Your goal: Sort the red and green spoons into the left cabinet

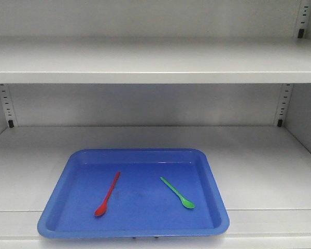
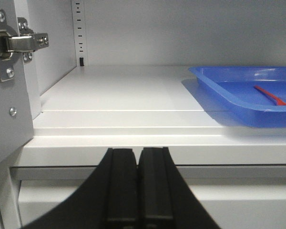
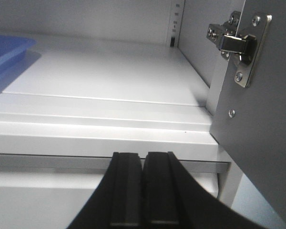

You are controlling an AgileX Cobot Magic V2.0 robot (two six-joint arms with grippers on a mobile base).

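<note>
A red spoon and a green spoon lie apart in a shallow blue tray on the lower shelf of the light grey cabinet. The red one is left, bowl toward the front; the green one is right, bowl toward the front right. In the left wrist view the tray and the red spoon show at the right. My left gripper is shut and empty, below the shelf's front edge, left of the tray. My right gripper is shut and empty, below the shelf's front edge, right of the tray.
An upper shelf spans the cabinet above the tray. Slotted uprights stand at the back corners. An open door with a metal hinge stands at the left side, another hinge and door at the right side.
</note>
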